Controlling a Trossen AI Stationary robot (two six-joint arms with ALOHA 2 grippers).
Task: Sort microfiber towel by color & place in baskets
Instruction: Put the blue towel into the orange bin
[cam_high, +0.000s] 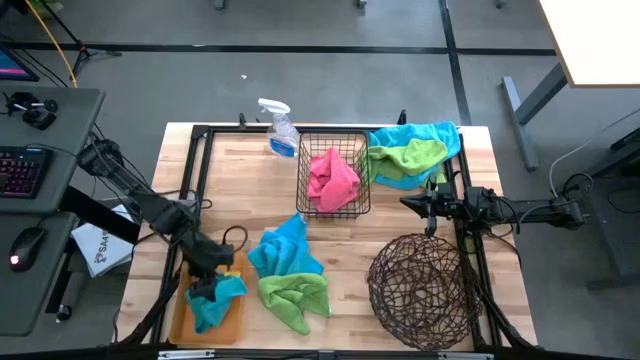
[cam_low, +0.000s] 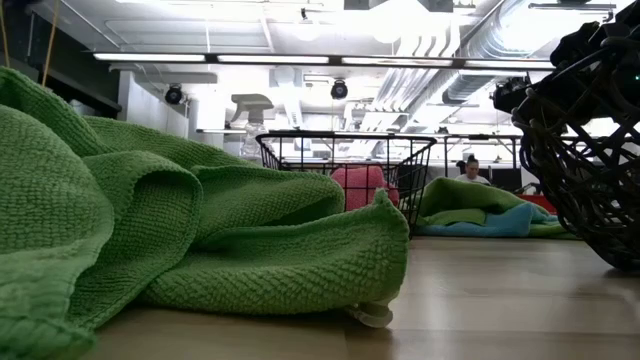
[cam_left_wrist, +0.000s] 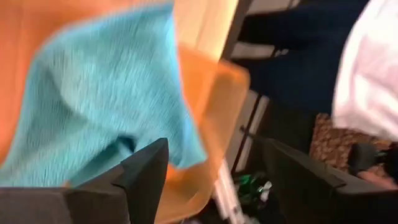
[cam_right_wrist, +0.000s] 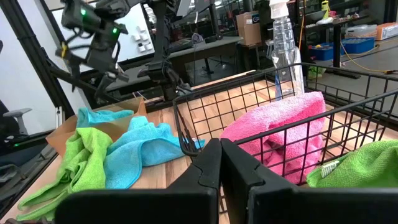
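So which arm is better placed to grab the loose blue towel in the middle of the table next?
Probably left: the left gripper hangs open over the flat orange tray, beside the loose blue microfiber towel. The right gripper is shut, farther off.

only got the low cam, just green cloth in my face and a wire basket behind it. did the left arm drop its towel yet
Observer: Yes. The left gripper is open over the orange tray, and a blue towel lies in the tray.
Operator: what's in the wire basket
Observer: One pink towel sits inside the black wire basket; nothing else is in it.
Operator: and the right arm
Observer: The right gripper is shut and empty, hovering between the wire basket and the twig basket.
Operator: how much is left loose
Observer: A blue and green pair lies mid-table, and another blue and green pile lies at the far right corner.
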